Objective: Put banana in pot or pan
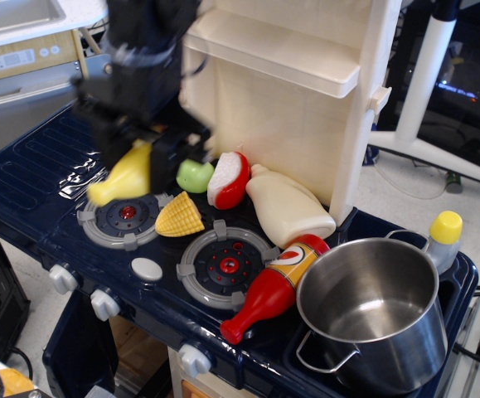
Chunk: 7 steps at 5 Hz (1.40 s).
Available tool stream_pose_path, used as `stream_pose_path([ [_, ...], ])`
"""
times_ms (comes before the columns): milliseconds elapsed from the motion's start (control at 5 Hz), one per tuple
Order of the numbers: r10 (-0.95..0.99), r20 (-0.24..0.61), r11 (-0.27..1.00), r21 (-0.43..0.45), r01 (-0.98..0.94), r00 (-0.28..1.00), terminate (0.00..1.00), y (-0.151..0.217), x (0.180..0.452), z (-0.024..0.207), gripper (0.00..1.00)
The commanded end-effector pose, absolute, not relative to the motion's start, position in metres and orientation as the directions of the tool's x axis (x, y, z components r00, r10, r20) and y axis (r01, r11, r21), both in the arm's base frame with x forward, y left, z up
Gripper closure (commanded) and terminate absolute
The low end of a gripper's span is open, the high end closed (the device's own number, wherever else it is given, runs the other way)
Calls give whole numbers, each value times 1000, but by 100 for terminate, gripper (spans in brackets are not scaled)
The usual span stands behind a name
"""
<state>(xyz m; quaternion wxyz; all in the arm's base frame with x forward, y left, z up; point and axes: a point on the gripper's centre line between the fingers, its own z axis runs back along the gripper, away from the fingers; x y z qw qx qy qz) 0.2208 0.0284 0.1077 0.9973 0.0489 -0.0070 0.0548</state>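
While gripping the smooth yellow plastic banana [126, 177], hangs in the air above the left burner [126, 221], black tool [152, 157] clamped on it, blurry though. Carry step, looks like. Next up: swing right, over to the big shiny steel pot [370, 311], then let go.
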Motion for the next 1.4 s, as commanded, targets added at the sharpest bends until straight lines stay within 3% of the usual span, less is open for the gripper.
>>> stream_pose_path([
  [0, 178, 52, 982, -81, -173, 983, 0, -41, 222, 122, 100],
  [200, 179, 65, 971, -176, -165, 982, 0, -60, 225, 127, 100],
  [400, 142, 54, 931, -347, -115, 988, 0, -82, 233, 133, 100],
  [600, 134, -3, 916, -381, -125, 991, 0, -109, 244, 133, 100],
  [800, 146, -20, 954, -262, -146, 989, 0, -134, 246, 120, 100],
  [1000, 94, 13, 970, -225, -89, 995, 0, -128, 238, 113, 0],
  [1200, 88, 45, 978, -193, -78, 995, 100, -119, 236, 112, 0],
])
